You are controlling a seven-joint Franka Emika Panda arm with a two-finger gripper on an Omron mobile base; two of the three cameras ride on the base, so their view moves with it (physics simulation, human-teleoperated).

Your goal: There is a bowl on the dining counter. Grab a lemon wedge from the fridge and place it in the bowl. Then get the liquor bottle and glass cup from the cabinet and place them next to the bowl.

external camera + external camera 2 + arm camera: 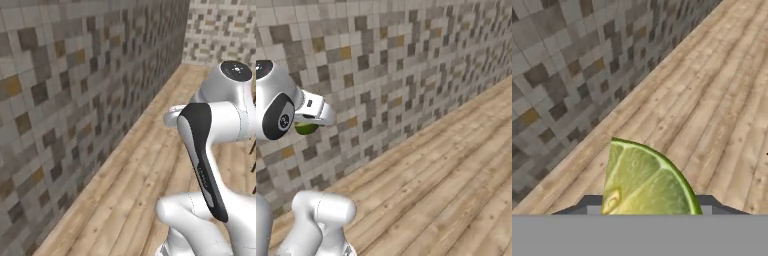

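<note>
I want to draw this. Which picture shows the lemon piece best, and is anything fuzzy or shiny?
Hand view: the lemon wedge is big and sharp, evenly lit, no glare. Right base view: just a small green sliver under the gripper, a bit soft. Left base view: the tiled wall looks flat and slightly blurry.

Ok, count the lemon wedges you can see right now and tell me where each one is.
1. The lemon wedge sits between the gripper's fingers, carried above the wooden floor beside the tiled wall. The right base view shows its green rind under the hand. No others are visible.
</note>
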